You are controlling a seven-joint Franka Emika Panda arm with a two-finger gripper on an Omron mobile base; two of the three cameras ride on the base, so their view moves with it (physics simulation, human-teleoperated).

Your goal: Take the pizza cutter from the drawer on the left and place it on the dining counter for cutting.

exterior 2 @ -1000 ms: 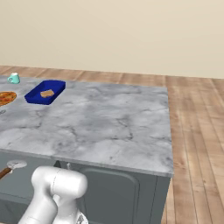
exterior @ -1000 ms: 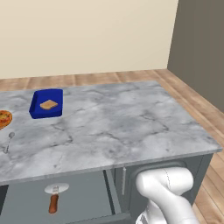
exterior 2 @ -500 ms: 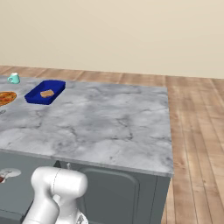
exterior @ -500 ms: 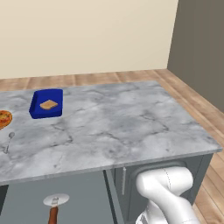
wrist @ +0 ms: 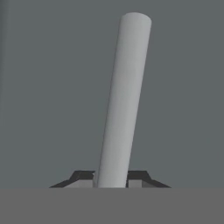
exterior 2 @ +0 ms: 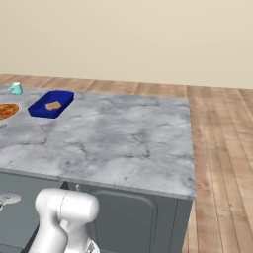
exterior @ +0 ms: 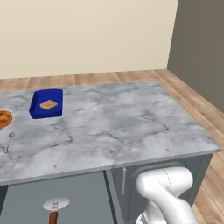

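In the hand view my gripper (wrist: pixel 110 177) is shut on the drawer's silver bar handle (wrist: pixel 123 96), which runs up between the dark finger tips against the dark grey front panel. The drawer (exterior: pixel 83 192) stands pulled out under the marble dining counter (exterior: pixel 113 127), at the lower left of the left base view. Inside it lies the pizza cutter (exterior: pixel 55 206), silver wheel toward the counter, reddish-brown handle toward me. In the right base view the drawer (exterior 2: pixel 22 180) and the pizza cutter's wheel (exterior 2: pixel 7 200) sit at the left edge, below the counter (exterior 2: pixel 123 143).
On the counter's left stand a blue tray (exterior: pixel 47 104) with a tan piece in it, a pizza (exterior: pixel 3 118), a spoon (exterior: pixel 8 141) and a teal cup (exterior 2: pixel 16 88). A cabinet door with a vertical handle (exterior: pixel 124 179) sits right of the drawer. Wood floor lies to the right.
The drawer has slid further out toward me, carrying the pizza cutter with it. My gripper has stayed shut on the handle.
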